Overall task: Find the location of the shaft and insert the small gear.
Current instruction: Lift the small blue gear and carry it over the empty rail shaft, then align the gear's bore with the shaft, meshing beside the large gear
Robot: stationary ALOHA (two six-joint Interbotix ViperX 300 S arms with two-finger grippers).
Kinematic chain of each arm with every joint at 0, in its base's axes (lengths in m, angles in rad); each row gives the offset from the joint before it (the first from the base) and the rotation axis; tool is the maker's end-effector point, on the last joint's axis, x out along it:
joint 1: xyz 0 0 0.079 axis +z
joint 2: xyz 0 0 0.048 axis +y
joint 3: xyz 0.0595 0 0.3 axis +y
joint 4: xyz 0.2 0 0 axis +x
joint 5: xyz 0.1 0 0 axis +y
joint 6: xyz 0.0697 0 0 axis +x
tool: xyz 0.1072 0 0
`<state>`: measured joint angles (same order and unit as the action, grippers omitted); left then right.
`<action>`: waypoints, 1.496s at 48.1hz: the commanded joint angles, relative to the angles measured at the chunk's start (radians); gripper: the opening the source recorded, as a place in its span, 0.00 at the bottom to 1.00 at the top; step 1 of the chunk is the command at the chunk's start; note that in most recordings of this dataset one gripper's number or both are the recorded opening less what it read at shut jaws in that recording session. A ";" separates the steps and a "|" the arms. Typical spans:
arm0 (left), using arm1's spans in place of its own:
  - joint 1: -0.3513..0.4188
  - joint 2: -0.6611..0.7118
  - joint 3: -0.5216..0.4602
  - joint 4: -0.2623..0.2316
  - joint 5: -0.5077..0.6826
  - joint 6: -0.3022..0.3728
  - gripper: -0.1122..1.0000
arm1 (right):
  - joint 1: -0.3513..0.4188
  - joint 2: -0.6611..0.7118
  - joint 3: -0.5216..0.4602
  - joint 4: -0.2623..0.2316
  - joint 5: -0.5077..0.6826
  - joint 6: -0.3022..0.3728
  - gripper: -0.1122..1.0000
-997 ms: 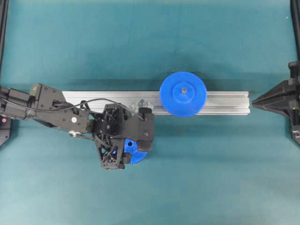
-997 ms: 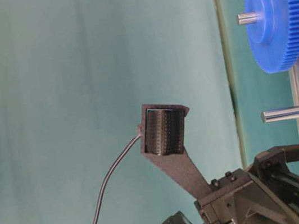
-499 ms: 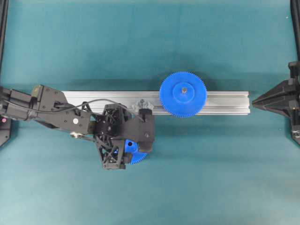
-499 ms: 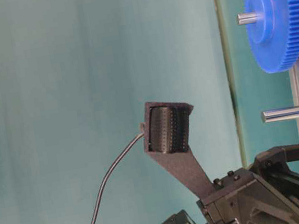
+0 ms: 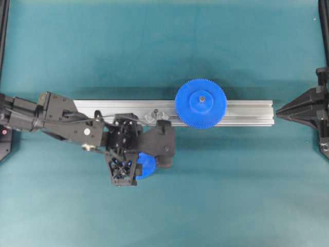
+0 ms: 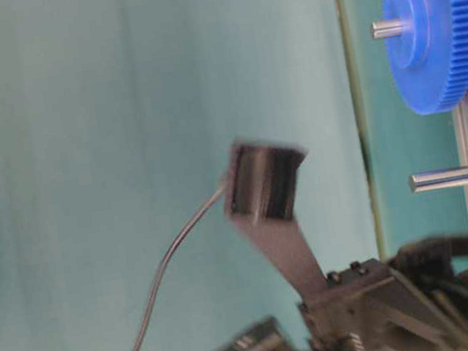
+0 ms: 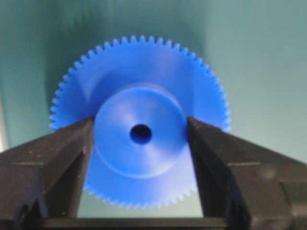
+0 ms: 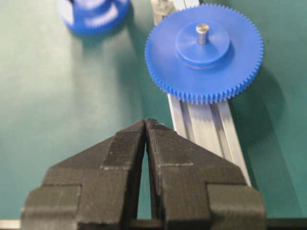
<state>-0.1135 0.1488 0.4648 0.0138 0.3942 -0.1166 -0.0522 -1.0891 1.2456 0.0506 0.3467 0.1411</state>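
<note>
The small gear [image 7: 139, 146] lies on the mat just below the rail [image 5: 247, 112], its hub between the left gripper [image 7: 140, 139] fingers, which touch both sides. The shaft [image 6: 450, 178] stands on the rail beside the big gear [image 5: 200, 103]. The right gripper [image 8: 145, 125], fingertips together, sits past the rail's end.

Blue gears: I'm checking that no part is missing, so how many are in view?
2. The large gear sits on its pin on the rail. The small gear lies on the mat between the left tool fingers. No others visible.
</note>
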 commanded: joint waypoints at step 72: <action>0.173 -0.130 -0.318 0.008 0.328 0.256 0.69 | -0.018 -0.003 0.017 -0.018 -0.077 0.008 0.21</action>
<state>0.0568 0.0337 0.1427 0.0184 0.7501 0.1273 -0.0675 -1.0983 1.2717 0.0337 0.2792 0.1411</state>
